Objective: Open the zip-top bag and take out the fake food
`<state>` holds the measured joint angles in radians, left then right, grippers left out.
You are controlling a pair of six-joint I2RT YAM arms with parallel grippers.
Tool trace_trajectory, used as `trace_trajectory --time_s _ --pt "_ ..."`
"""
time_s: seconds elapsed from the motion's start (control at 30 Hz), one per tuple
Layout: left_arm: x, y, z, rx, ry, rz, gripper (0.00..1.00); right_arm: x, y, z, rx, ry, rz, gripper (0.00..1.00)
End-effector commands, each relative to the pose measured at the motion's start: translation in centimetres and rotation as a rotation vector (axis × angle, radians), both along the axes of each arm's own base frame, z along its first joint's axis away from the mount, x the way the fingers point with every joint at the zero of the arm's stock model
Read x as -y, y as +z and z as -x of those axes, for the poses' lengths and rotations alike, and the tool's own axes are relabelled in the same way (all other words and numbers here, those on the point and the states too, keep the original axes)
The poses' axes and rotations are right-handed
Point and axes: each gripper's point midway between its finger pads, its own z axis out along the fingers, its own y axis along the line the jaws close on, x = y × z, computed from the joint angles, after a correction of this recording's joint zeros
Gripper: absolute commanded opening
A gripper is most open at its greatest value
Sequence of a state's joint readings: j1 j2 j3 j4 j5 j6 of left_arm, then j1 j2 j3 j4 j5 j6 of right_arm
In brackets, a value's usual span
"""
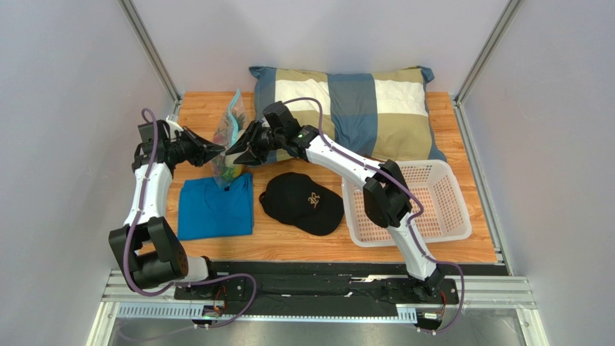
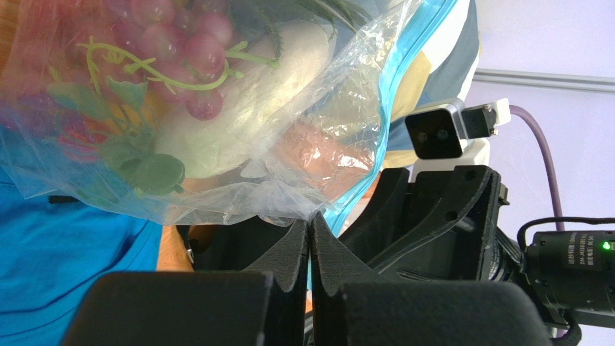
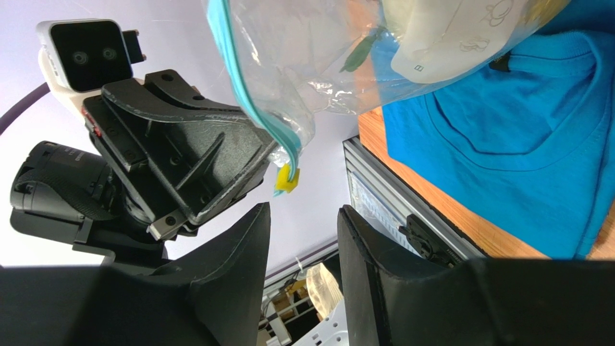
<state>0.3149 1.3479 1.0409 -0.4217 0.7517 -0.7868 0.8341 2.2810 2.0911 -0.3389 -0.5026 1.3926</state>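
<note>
Top view: zip-top bag [image 1: 232, 122] is held up over the blue shirt's [image 1: 215, 209] far edge, long axis near-to-far in frame, fake food [image 1: 225, 171] bunched at the near end.
Left wrist: left gripper [image 2: 310, 234] is pinched shut on the bag edge beside the zip strip [image 2: 395, 86], which slants up-right.
Right wrist: right gripper [image 3: 303, 231] is spread open, yellow slider [image 3: 286, 180] just above its gap.

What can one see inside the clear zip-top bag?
Through the zip-top bag show dark red grapes and a cream-white long vegetable. Pieces behind them are only blurred colours; I cannot name them.
</note>
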Motion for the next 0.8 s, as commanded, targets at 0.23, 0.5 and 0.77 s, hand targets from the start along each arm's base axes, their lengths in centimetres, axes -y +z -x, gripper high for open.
trace_trajectory --time_s 0.23,0.5,0.77 --pt "0.3 1.5 0.4 0.067 -0.018 -0.007 0.0 -0.2 4.1 -0.9 0.051 -0.023 -0.088 0.41" --pt "0.4 1.7 0.7 0.075 -0.013 -0.006 0.0 -0.9 3.4 -1.1 0.008 -0.031 -0.103 0.34" --pt "0.5 1.9 0.7 0.083 -0.018 0.002 0.0 -1.0 2.2 -0.6 -0.014 -0.032 -0.09 0.34"
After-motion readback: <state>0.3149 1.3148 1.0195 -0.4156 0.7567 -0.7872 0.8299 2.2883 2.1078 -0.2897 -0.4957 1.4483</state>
